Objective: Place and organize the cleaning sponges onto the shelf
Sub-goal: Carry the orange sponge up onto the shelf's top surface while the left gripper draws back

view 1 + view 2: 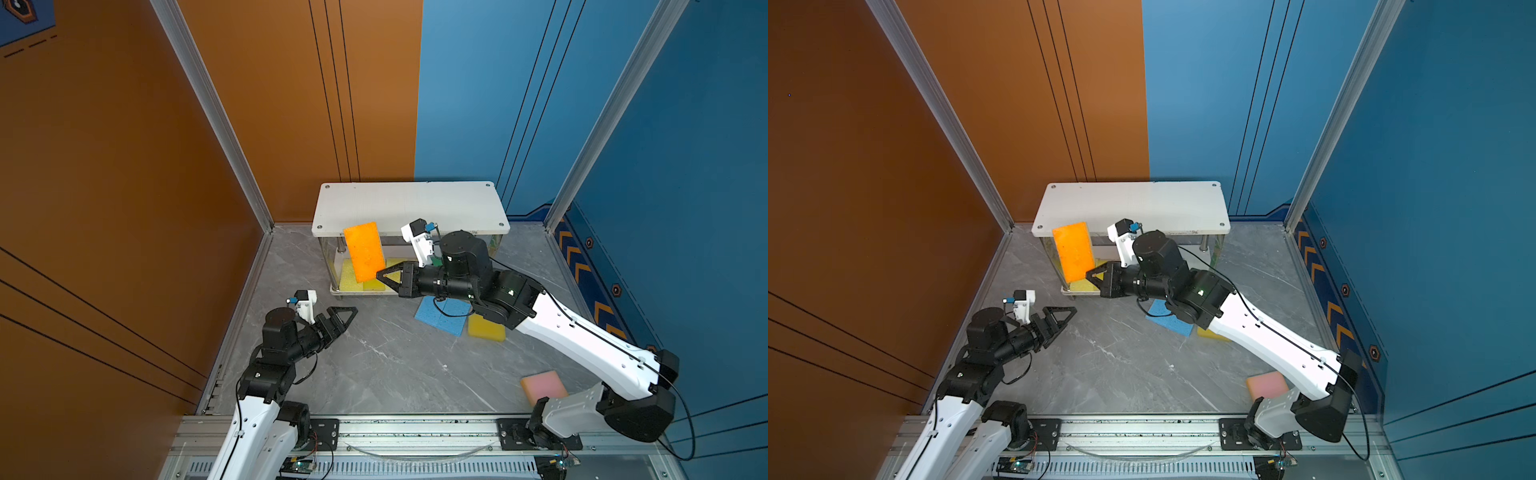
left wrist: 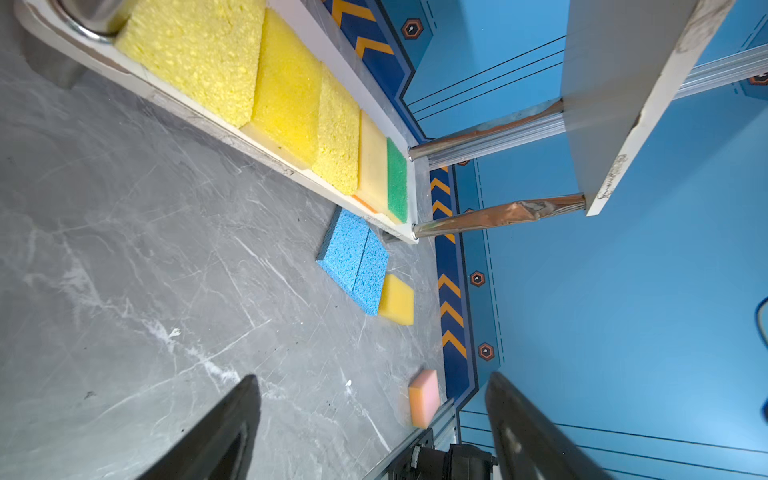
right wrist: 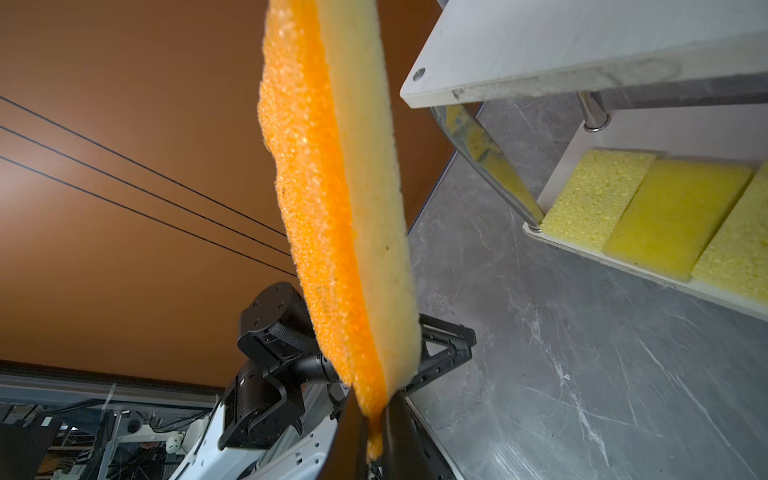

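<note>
1. Sponge (image 1: pixel 364 251) with an orange face was held upright before the left front corner of the shelf (image 1: pixel 411 203), pinched at its lower corner by the right gripper (image 1: pixel 379 275).
2. The left gripper (image 1: pixel 352 311) was seen spread wide and empty, well apart from it.

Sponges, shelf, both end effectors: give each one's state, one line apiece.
Orange sponge, held up by one end.
Right end effector, shut on orange sponge.
Left end effector, open, holding nothing.
Shelf, five sponges in a row on lower board.
Blue sponges, flat on the table, side by side.
Yellow sponge, flat beside them.
Pink sponge, flat on the table.
</note>
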Robot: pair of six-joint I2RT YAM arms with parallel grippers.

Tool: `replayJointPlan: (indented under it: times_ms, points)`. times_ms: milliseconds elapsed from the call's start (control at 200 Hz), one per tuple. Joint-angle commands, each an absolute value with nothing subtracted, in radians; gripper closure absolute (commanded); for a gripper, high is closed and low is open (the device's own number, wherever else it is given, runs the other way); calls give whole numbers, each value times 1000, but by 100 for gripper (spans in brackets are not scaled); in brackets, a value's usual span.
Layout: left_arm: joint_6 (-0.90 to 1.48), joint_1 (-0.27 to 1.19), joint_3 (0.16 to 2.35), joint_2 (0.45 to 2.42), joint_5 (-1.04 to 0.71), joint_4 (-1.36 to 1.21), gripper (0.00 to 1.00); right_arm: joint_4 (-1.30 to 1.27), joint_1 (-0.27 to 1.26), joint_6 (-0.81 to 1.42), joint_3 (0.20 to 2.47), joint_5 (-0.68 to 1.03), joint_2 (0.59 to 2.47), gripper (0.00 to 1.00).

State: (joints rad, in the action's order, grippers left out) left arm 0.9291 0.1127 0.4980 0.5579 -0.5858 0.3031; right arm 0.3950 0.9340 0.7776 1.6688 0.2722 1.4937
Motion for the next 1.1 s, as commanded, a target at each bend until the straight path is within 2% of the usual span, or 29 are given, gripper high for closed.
replayJointPlan:
  times_ms: [0,120,330,435,450,501,691,751,836,956,1096]
  points:
    - [875,104,497,550,-579,363,15,468,908,787,1842,263,1612,92]
    - [856,104,490,545,-587,381,15,504,883,799,2072,298,1791,92]
    - [830,98,469,544,-607,396,15,503,845,885,2345,357,2035,93]
    - [817,89,465,552,-624,396,15,503,838,921,2442,362,2130,93]
    - [815,87,464,553,-627,398,10,503,838,924,2452,363,2139,93]
    - [809,79,464,559,-639,397,10,500,839,935,2482,363,2164,93]
    - [795,40,467,578,-690,397,9,474,834,971,2496,366,2200,92]
    - [794,29,467,583,-703,397,10,472,835,972,2497,359,2201,88]
    - [795,16,470,583,-716,394,9,468,835,974,2497,354,2200,71]
    - [795,6,471,584,-726,395,9,465,839,973,2495,351,2197,54]
    - [795,2,470,585,-731,394,9,465,840,970,2493,353,2192,51]
